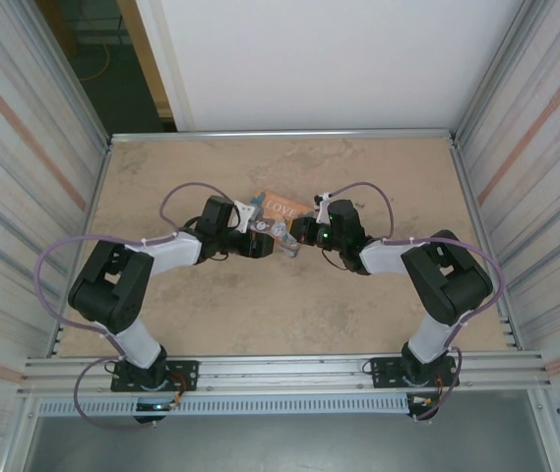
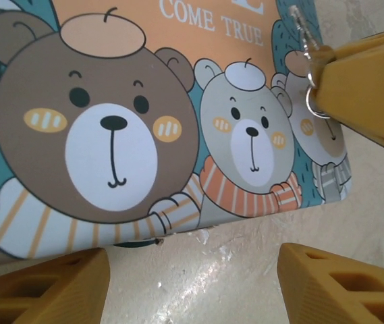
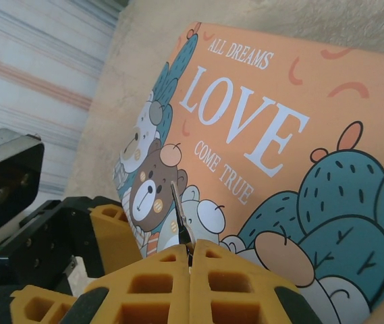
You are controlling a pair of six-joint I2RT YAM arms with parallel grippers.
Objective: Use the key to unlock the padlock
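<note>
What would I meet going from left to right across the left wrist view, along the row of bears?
Brown bear printed on the tin → smaller grey bear with a white cap → key → right hand, shut on the key.

The top camera looks down from behind over the whole beige table [image 1: 260, 315]. Both wrist cameras closely face the rectangular orange bear-printed tin [image 1: 281, 207] from opposite sides; the left also catches the yellow-fingered right gripper [image 2: 323, 81].

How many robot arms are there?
2. The left arm reaches in from the left, the right arm from the right; both reach toward the LOVE tin.
</note>
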